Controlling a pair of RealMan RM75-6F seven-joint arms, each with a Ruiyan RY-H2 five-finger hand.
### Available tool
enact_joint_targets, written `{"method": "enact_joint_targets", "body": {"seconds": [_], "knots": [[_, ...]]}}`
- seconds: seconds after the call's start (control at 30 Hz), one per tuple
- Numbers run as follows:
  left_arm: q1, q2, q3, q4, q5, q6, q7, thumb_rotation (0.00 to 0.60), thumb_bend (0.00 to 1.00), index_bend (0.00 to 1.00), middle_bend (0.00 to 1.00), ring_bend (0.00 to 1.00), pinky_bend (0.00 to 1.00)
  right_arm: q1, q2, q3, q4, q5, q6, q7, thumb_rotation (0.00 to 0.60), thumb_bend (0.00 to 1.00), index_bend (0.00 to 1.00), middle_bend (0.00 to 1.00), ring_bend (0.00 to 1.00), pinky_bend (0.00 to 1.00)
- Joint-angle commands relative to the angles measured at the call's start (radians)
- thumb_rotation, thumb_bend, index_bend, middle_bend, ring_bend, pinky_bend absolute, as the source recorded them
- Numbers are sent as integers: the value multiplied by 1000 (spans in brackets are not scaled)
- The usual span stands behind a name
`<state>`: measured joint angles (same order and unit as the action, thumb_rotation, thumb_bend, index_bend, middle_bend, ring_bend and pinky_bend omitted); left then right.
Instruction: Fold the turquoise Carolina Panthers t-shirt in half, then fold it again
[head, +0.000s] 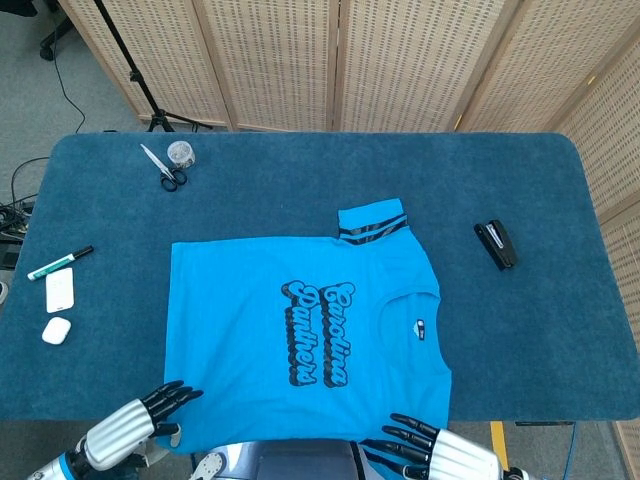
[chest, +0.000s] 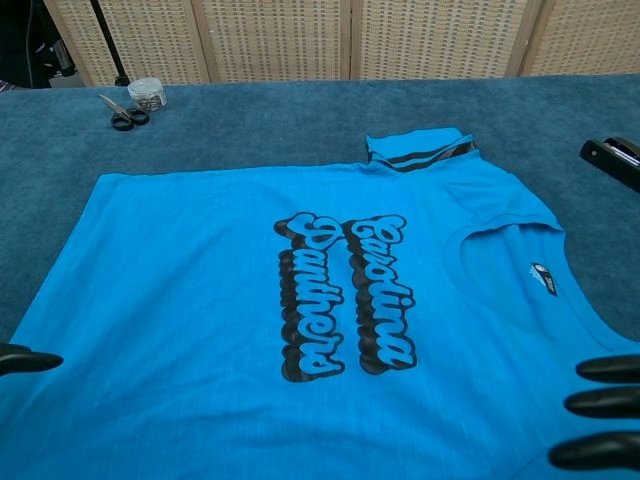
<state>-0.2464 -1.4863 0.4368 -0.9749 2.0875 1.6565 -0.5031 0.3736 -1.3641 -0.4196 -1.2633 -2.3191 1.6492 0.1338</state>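
The turquoise Carolina Panthers t-shirt (head: 300, 330) lies flat and face up on the blue table (head: 530, 340), collar to the right, hem to the left. Its far sleeve (head: 372, 220) is folded over, and its near edge hangs off the table front. My left hand (head: 150, 410) is at the near hem corner, with dark fingers (chest: 28, 358) stretched onto the shirt's edge. My right hand (head: 425, 448) lies with spread fingers (chest: 605, 403) over the near shoulder and sleeve. Its thumb is hidden, so a pinch there cannot be made out.
A black stapler (head: 496, 245) sits right of the shirt. Scissors (head: 165, 170) and a small clear jar (head: 180, 152) are at the far left. A marker (head: 60, 262), a white card (head: 60, 290) and a white earbud case (head: 55, 331) lie at the left edge.
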Motion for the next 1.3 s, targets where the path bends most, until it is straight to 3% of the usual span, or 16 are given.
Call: {"method": "enact_joint_targets", "body": {"seconds": [0.03,0.53,0.6,0.9,1.1,1.3], "knots": [[-3,1,-10,-3,-10,0,-5,600,517,688,0,0,0,0,3,9,-1,11,7,10,600,568,636,116,0,0],[-75,92,-132,-167,-144,-80,23,600,511,688,0,0,0,33,55,139,-44,206,22,154,600,568,643,116,0,0],[-97,118,-167,-214,-173,-101,45,600,511,688,0,0,0,45,63,181,-58,273,5,192,600,569,643,117,0,0],[-188,227,-287,-410,-315,-267,180,600,511,688,0,0,0,123,100,324,-123,480,-127,312,600,569,647,116,0,0],[-259,260,-380,-471,-431,-400,259,600,514,688,0,0,0,193,109,421,-143,619,-270,345,600,569,649,116,0,0],[-331,261,-456,-484,-535,-531,304,600,514,688,0,0,0,265,79,507,-89,745,-423,339,600,569,653,117,0,0]]}}
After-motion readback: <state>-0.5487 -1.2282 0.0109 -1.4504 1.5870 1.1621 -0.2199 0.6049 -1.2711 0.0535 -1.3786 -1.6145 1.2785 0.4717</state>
